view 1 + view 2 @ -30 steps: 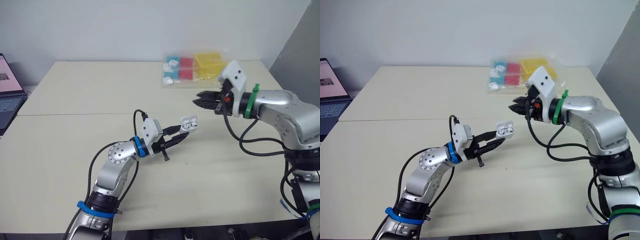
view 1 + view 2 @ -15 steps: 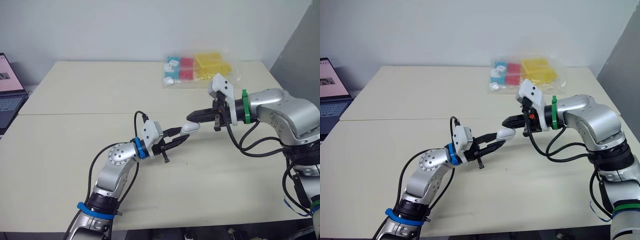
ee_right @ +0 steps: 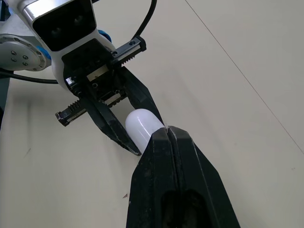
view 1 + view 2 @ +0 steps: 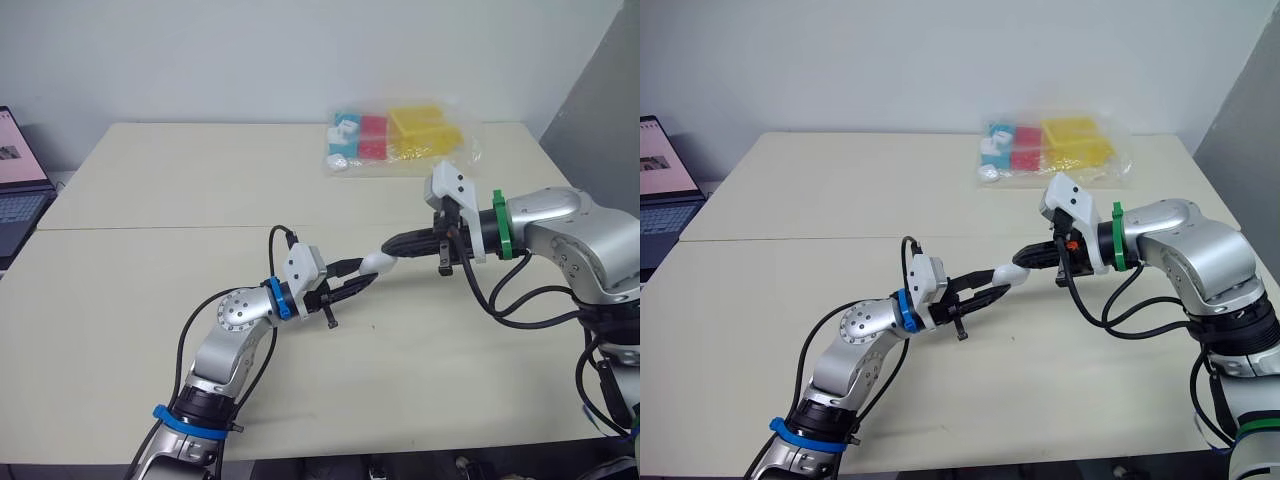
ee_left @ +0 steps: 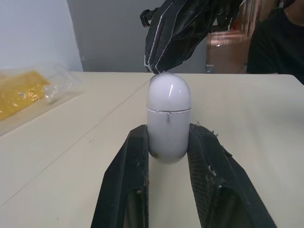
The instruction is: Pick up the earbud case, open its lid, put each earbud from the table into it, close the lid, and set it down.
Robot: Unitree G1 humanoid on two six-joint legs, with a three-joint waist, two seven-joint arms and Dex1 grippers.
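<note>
The white earbud case [image 5: 168,118] is held a little above the table [image 4: 150,300], its lid closed, with my left gripper [image 4: 362,280] shut on its lower half. One black finger [image 5: 137,156] presses each side of the case. My right gripper [image 3: 166,130] is shut, and its joined tips touch the rounded lid end of the case [image 4: 378,264]. In the left wrist view the right gripper [image 5: 159,71] rests on the top of the lid. I see no earbuds lying on the table.
A clear plastic bag [image 4: 395,138] with blue, red and yellow boxes lies at the table's far side. A laptop [image 4: 15,170] sits beyond the left edge. A seam [image 4: 150,228] crosses the tabletop.
One second ago the case lid stood open and the right gripper hovered apart, up and to the right. The right gripper came down onto the lid, and the lid is now closed.
</note>
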